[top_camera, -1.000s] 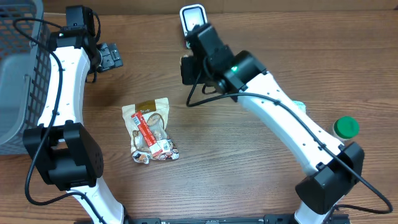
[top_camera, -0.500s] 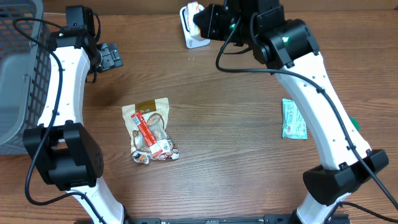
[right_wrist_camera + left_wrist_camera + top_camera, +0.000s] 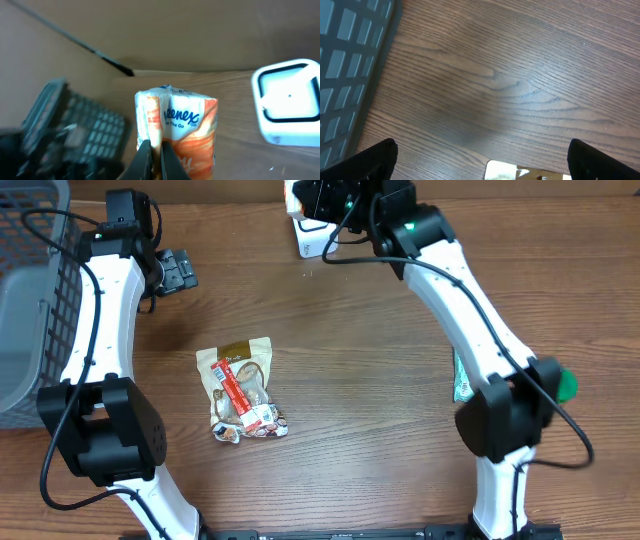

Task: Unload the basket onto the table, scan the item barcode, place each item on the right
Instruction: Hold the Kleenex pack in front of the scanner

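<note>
My right gripper (image 3: pixel 154 162) is shut on the edge of a Kleenex tissue pack (image 3: pixel 182 130), white on top and orange below, held upright. No barcode shows on the face I see. The white barcode scanner (image 3: pixel 289 102) stands on the table just to the pack's right. From overhead, the right gripper (image 3: pixel 312 200) hovers at the table's back edge over the scanner (image 3: pixel 312 246), with the pack (image 3: pixel 293 200) at its left. My left gripper (image 3: pixel 180 270) is open and holds nothing, low over bare wood; its dark fingertips (image 3: pixel 375 160) stand wide apart.
A grey mesh basket (image 3: pixel 30 290) fills the left edge. A snack pouch (image 3: pixel 240 390) lies mid-table. A teal packet (image 3: pixel 458 385) and a green-capped object (image 3: pixel 567 385) lie at the right, partly behind my right arm.
My right arm has swung the tissue pack from in front of the scanner up to the back edge, then slightly left over the scanner. The left arm has not moved.
</note>
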{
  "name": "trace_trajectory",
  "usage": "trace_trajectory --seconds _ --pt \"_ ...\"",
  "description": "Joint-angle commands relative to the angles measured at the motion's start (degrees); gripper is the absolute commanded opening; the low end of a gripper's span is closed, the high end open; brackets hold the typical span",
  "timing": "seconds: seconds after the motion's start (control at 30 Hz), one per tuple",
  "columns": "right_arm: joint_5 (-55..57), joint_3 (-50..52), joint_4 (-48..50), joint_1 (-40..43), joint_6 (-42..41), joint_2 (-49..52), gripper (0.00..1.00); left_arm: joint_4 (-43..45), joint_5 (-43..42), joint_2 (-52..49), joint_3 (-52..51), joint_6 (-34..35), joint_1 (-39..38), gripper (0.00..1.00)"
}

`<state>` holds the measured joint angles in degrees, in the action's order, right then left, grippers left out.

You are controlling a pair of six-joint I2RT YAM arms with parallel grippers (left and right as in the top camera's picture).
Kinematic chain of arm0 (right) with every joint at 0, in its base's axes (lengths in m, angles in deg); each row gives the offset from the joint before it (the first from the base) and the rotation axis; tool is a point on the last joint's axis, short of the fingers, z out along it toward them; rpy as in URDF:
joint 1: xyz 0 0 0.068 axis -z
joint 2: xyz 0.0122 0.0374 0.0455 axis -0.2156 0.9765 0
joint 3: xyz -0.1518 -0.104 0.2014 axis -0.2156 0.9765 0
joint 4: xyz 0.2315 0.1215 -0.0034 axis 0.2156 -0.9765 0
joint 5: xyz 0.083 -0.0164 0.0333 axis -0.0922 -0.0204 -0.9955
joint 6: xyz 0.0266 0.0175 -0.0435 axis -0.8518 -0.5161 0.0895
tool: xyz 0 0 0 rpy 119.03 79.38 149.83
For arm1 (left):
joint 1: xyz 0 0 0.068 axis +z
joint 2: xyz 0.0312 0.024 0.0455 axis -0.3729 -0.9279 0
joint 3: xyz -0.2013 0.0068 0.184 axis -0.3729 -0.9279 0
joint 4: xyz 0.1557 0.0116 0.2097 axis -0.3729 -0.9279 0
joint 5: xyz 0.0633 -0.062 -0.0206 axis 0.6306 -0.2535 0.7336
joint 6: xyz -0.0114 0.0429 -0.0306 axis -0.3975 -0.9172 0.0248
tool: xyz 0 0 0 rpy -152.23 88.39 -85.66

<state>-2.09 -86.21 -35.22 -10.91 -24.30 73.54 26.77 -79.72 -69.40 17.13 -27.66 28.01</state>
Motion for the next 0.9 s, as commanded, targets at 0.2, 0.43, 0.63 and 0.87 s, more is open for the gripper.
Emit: trace_trajectory --seconds 0.2,0.43,0.63,0.87 --pt "-7.7 -0.8 12.4 5.1 -11.5 11.5 0.04 0.0 -0.3 0.7 0.4 -0.7 0.2 1.00" --pt "-11.7 -0.8 22.4 6.8 -18.9 18.6 0.04 0.0 -0.3 0.7 0.4 -0.7 0.2 1.00" --pt "-11.5 -0.8 29.0 7.0 -26.8 23.6 0.04 0.0 -0.3 0.7 0.4 -0.7 0.2 1.00" --pt "-8.3 -0.8 36.0 7.0 -27.1 26.4 0.04 0.0 -0.3 0.7 0.4 -0.7 0.2 1.00"
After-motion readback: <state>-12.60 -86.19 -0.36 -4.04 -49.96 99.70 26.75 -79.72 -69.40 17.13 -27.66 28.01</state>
